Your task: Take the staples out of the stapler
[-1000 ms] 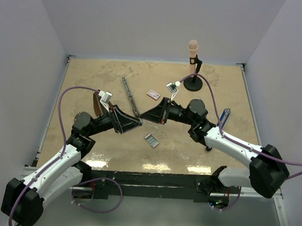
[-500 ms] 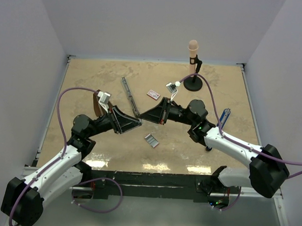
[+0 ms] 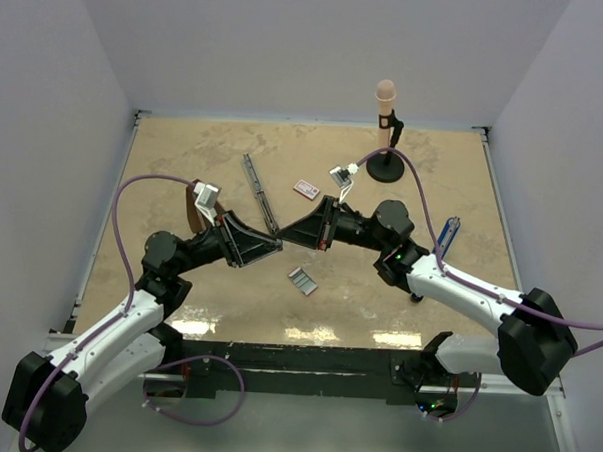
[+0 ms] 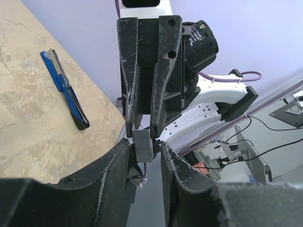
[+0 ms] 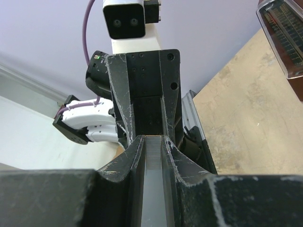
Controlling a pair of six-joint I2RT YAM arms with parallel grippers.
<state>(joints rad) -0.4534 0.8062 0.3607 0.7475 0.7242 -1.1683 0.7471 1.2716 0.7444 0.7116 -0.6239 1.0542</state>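
Above the middle of the table the two grippers meet tip to tip. My right gripper (image 5: 152, 141) is shut on the staples (image 5: 152, 156), a ridged silvery strip lying lengthwise between its fingers. The strip's free end (image 4: 142, 144) pokes out between the fingertips of my left gripper (image 4: 144, 150). That gripper's jaws stand narrowly apart, the left one against the strip and a slim gap on the right. A long dark bar (image 3: 255, 189), apparently the stapler's rail, lies on the table behind the grippers.
A second ridged silvery strip (image 3: 301, 279) lies near the front. A red-and-white box (image 3: 305, 189) sits mid-table. A blue tool (image 3: 447, 234) lies at the right, a brown piece (image 3: 194, 209) by the left wrist, and a peach cylinder on a black stand (image 3: 386, 120) at the back.
The left gripper's jaws have narrowed around the end of the strip. Both arms have stayed almost where they were, tips together.
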